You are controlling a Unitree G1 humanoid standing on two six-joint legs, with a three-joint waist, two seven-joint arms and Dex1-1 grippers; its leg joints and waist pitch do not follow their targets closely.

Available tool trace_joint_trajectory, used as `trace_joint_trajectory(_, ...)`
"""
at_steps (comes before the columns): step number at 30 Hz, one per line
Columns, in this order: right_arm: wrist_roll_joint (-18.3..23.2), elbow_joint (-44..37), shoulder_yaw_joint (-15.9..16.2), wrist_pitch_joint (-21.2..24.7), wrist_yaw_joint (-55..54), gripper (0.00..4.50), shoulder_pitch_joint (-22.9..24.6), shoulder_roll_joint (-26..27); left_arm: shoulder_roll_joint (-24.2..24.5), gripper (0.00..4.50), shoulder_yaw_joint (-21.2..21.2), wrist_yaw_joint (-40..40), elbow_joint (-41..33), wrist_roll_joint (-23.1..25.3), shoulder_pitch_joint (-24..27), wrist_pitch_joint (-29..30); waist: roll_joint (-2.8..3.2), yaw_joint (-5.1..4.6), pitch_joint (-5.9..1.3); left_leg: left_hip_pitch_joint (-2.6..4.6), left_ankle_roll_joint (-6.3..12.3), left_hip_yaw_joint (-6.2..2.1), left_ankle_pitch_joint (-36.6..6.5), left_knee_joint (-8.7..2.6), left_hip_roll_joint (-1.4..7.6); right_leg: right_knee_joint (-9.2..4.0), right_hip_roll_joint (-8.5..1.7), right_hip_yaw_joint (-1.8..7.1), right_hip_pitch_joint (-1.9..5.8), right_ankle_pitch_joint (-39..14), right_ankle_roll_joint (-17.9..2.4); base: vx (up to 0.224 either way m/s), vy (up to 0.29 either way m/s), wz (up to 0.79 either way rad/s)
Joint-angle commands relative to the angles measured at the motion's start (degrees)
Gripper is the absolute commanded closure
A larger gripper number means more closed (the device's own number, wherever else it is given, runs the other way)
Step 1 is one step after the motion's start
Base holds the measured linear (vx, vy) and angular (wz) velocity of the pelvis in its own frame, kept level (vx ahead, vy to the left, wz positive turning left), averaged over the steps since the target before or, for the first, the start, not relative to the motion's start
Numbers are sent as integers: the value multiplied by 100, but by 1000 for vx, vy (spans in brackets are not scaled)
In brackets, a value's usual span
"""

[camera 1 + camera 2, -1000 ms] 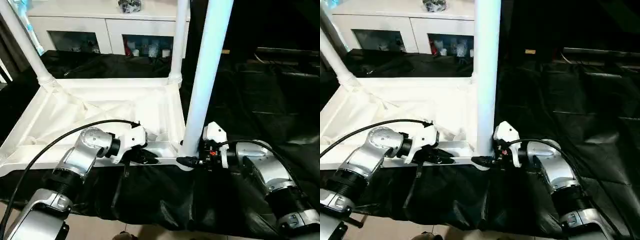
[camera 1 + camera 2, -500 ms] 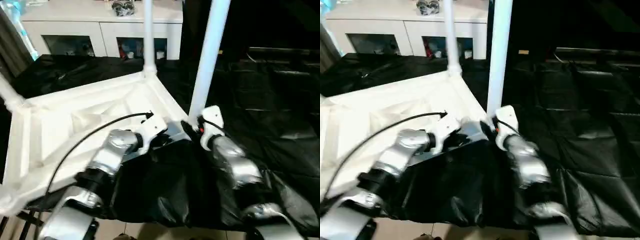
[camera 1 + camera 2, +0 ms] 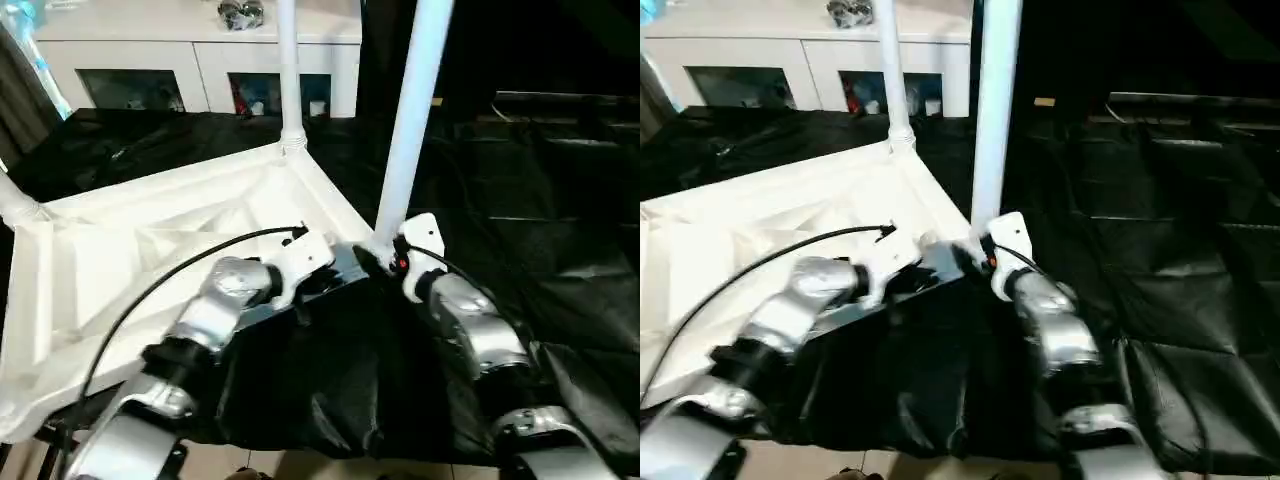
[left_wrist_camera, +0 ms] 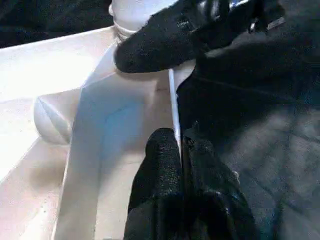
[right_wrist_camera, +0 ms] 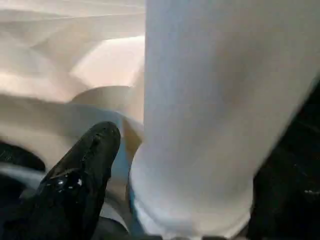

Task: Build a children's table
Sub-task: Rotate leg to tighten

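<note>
The white tabletop (image 3: 150, 250) lies upside down, ribbed underside up, turned so one corner points at me. Three white legs stand in its corner sockets: the near leg (image 3: 410, 110), a far leg (image 3: 288, 70) and a left leg (image 3: 15, 200). My left gripper (image 4: 177, 142) is shut on the tabletop's thin rim close to the near corner. My right gripper (image 3: 378, 256) is half open at the near leg's base (image 5: 200, 165), with one black finger (image 5: 85, 165) against its side. The right gripper's finger (image 4: 160, 45) also reaches across just beyond my left fingers.
A black sheet (image 3: 520, 200) covers the work surface, wrinkled and hanging over the front edge. A white cabinet with glass doors (image 3: 200, 60) stands behind. A black cable (image 3: 180, 265) loops over my left forearm. Pale floor (image 3: 300, 465) shows below.
With my left gripper holding on, the tabletop has swung round: its gripped corner moved away from me and its left end came nearer. Little has changed in the last half second.
</note>
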Motion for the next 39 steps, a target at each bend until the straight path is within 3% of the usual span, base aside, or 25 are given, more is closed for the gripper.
trace_joint_trajectory(1,103,-293,361,-81,733,66,71,-51,64,450,-154,-375,-237,-68,-21,-251,-9,8,-384,85,348,-18,-1449,-352,160,-346,-230,194,292,-645,-1452,0,0,0)
trace_joint_trajectory(3,168,-446,469,-84,1201,66,155,-211,163,450,-140,-541,-245,-133,-12,-283,-6,27,-381,89,382,-18,-1417,-350,166,-334,-232,189,300,-575,-1501,0,0,0)
trace_joint_trajectory(11,573,-960,858,149,2921,66,395,-845,628,450,-134,-1280,-134,-318,11,-543,-30,107,-348,126,296,-2,-1774,-371,197,-379,-245,200,269,-1234,-1425,0,0,0)
trace_joint_trajectory(12,585,-975,884,169,3011,92,396,-881,652,450,-129,-1315,-125,-328,13,-552,-32,114,-348,115,284,-2,-1745,-372,197,-375,-255,208,271,-1243,-1423,0,0,0)
trace_joint_trajectory(15,611,-997,908,181,3234,101,381,-943,736,450,-122,-1502,-125,-382,24,-571,-33,143,-351,123,247,-3,-1710,-374,197,-369,-254,205,262,-1269,-1426,0,0,0)
trace_joint_trajectory(23,626,-978,983,221,3487,174,319,-1005,818,450,-120,-1654,-133,-418,61,-615,-34,151,-365,117,250,-4,-1577,-365,196,-343,-252,203,272,-1066,-1468,0,0,0)
trace_joint_trajectory(29,737,-1169,1002,465,3561,185,500,-948,757,450,-84,-1520,-161,-441,109,-545,-46,165,-360,115,270,-2,-1548,-365,196,-347,-251,203,271,-1138,-1445,0,0,0)
trace_joint_trajectory(32,638,-1067,801,627,2748,186,547,-630,505,450,-69,-823,-74,-206,61,-376,-34,186,-350,132,235,0,-1613,-368,199,-371,-268,213,253,-1302,-1407,0,0,0)
trace_joint_trajectory(34,399,-787,692,560,2035,186,457,-413,305,450,-35,-441,-50,-143,35,-171,-44,118,-312,151,39,-19,-1940,-407,181,-423,-269,204,220,-1846,-1281,0,0,0)
trace_joint_trajectory(37,174,-465,554,446,1217,187,326,-165,77,450,-30,-184,-89,-141,36,-45,-38,70,-297,159,-83,-46,-2190,-416,166,-484,-282,207,200,-2415,-1069,0,0,0)
trace_joint_trajectory(39,8,-172,380,527,93,187,168,320,-402,450,-84,370,-35,-48,-33,177,-41,-12,-289,162,-140,-70,-2388,-427,148,-528,-278,187,185,-2679,-943,0,0,0)
